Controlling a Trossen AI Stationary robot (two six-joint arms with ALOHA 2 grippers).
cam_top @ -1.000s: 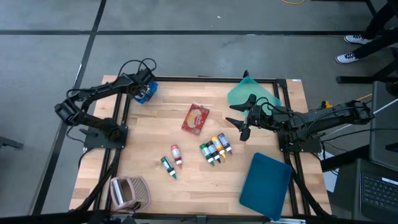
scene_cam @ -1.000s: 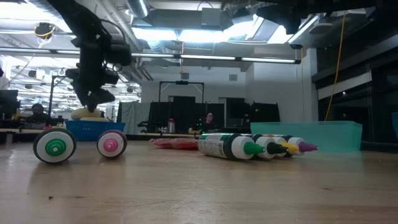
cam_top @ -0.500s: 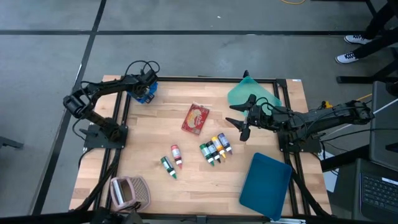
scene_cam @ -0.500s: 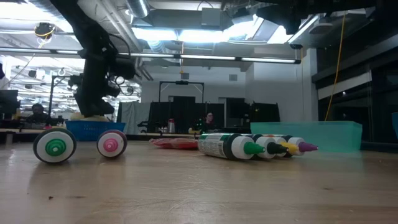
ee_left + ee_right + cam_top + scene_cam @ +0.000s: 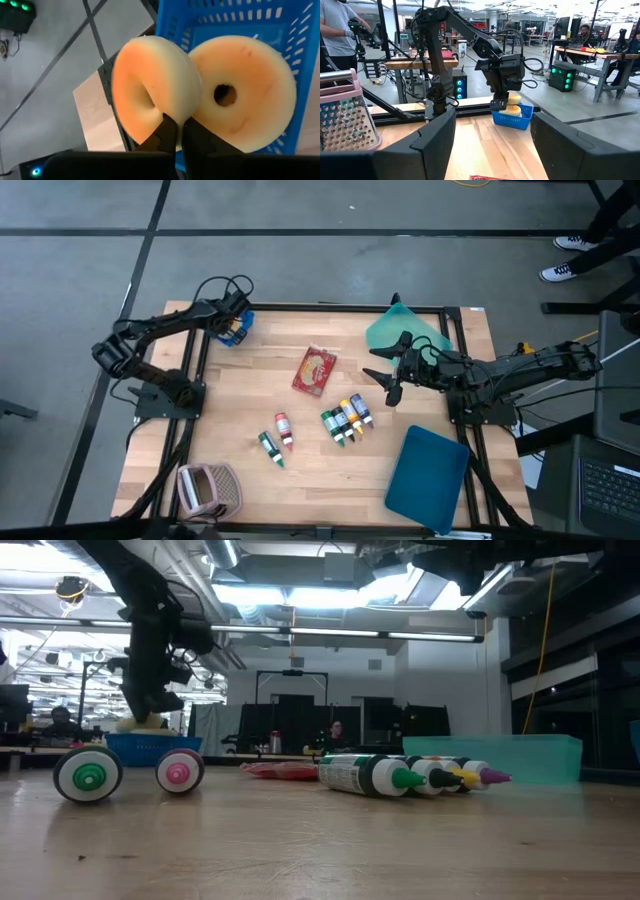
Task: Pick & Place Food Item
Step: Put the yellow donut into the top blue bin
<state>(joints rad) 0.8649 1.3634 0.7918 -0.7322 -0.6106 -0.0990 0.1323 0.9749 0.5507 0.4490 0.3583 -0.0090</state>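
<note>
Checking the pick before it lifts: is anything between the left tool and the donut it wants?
Nothing visible. The left tool is shut on the near donut at the blue basket; a second donut sits beside it, touching.

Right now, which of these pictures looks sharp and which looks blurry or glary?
Left wrist view: the pale orange foam doughnut pinched by the left gripper sits so near that it looks soft. Low view: bright ceiling lights glare above, leaving the left arm a dark silhouette over the blue plastic basket. Right wrist view: the right gripper's own fingers loom blurred, the room sharp.
</note>
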